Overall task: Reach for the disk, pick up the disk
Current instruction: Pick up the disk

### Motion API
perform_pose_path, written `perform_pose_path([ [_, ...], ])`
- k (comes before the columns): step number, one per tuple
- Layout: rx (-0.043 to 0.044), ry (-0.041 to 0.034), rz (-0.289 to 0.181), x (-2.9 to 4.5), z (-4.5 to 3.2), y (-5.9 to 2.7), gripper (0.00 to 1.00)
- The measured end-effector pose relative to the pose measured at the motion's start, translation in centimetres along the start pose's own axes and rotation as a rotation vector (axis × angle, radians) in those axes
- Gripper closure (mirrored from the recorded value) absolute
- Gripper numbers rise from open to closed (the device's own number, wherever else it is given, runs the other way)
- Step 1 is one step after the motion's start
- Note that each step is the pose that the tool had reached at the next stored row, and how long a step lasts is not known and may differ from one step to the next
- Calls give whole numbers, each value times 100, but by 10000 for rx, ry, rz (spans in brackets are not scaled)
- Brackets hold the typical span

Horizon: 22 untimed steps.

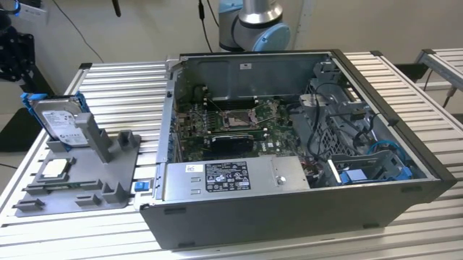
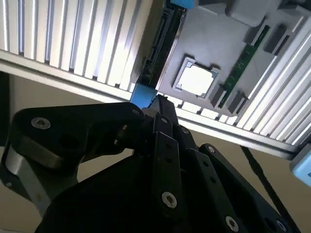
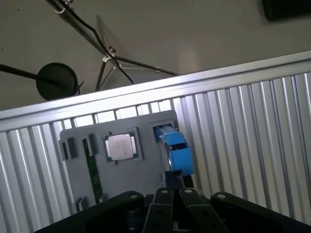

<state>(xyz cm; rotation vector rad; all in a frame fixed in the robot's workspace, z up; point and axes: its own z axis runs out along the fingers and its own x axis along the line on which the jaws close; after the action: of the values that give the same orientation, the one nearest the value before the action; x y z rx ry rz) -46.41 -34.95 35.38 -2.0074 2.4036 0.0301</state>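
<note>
On the ribbed aluminium table (image 1: 116, 86), the flat silver-grey disk (image 1: 62, 122), framed in blue plastic, stands upright in a grey plastic holder (image 1: 79, 179). The black gripper (image 3: 176, 175) is close over it; its fingers are closed. I would descend straight, centred on the disk's edge.

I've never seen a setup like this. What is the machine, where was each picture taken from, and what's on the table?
It's a robot arm behind an open computer case on a metal table. One picture looks on from outside; two come from cameras at the arm's wrist, looking past its black claw. In a grey holder stands the disk, a hard drive in a blue frame, near a square silver chip. The claw points toward the holder; the disk is not yet picked up.
</note>
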Motion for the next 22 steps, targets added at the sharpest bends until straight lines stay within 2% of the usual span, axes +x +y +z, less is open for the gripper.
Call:
perform_pose_path([
  [9, -20, 10, -1230, -19, 22, 4, 100],
  [20, -21, 10, -1276, -20, 23, 7, 100],
  [21, -21, 10, -1277, -20, 23, 7, 0],
  [22, -21, 10, -1277, -20, 22, 7, 0],
])
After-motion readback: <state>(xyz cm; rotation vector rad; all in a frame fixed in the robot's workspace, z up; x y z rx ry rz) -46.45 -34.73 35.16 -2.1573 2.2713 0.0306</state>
